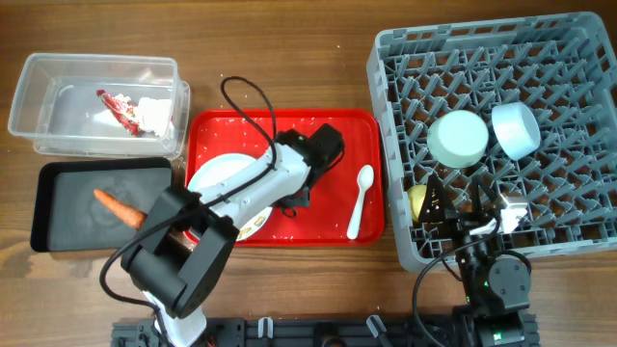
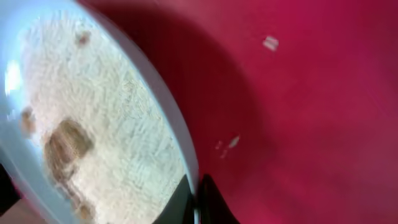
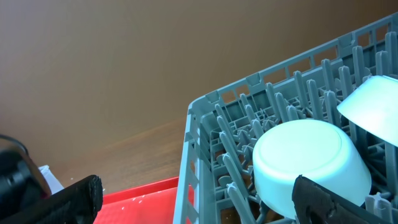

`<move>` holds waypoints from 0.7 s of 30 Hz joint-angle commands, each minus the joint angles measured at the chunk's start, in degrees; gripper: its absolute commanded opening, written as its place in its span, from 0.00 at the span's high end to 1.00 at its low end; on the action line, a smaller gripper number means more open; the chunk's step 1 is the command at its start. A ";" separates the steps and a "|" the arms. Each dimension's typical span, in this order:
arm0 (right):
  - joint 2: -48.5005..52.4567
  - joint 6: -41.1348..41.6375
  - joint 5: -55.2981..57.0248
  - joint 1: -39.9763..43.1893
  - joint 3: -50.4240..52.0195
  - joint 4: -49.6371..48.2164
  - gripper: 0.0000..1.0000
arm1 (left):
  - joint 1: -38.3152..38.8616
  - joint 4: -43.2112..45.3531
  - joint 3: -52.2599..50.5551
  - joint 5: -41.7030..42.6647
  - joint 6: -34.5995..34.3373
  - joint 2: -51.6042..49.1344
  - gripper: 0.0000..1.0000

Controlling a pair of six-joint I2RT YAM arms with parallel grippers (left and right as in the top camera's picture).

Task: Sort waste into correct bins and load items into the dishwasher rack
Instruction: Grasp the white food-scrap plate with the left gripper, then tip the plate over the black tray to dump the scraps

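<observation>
The light-blue plate (image 1: 220,179) sat on the red serving tray (image 1: 357,130) near the middle of the desk (image 1: 289,48). Beige rice scraps (image 2: 93,143) were smeared across its face, and your left gripper (image 2: 196,204) was pinched onto its rim, one fingertip on each side. A few loose grains (image 2: 270,42) dotted the tray's red floor just beside the plate. The white spoon (image 1: 361,198) lay along the tray's right side, apart from the plate.

Toward the left edge, the black tray (image 1: 67,226) held the carrot piece (image 1: 118,205). Behind it, in the far left corner, the clear tub (image 1: 67,96) held the red-and-white wrapper (image 1: 118,104) and white tissue (image 1: 154,114).

The grey rack (image 1: 578,212) filled the desk's right side. The pale-green bowl (image 1: 457,137) was bottom-up, the light-blue bowl (image 1: 516,128) was tilted just beside it, and the yellow cup (image 1: 418,200) stood nearer the front edge.

Your right gripper (image 1: 458,202) hung over the rack's near side, jaws spread wide. The surface was brown wood with visible grain — of the room beyond, the pictures showed nothing.
</observation>
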State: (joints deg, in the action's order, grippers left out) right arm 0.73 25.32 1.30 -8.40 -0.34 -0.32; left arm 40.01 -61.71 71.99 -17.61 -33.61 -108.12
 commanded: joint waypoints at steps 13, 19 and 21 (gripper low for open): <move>-0.46 0.35 -0.79 0.24 0.04 -0.24 0.00 | -37.70 -10.97 9.77 27.78 20.57 21.53 0.96; -0.46 0.35 -0.79 0.24 0.04 -0.24 0.00 | -57.55 -8.50 4.96 49.77 32.41 22.91 0.96; -0.46 0.35 -0.79 0.24 0.04 -0.24 0.00 | -63.08 -7.67 2.16 56.39 35.23 23.65 0.96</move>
State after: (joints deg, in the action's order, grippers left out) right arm 0.73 25.32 1.30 -8.40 -0.34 -0.32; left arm -17.10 -69.97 77.43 26.89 -4.27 -86.39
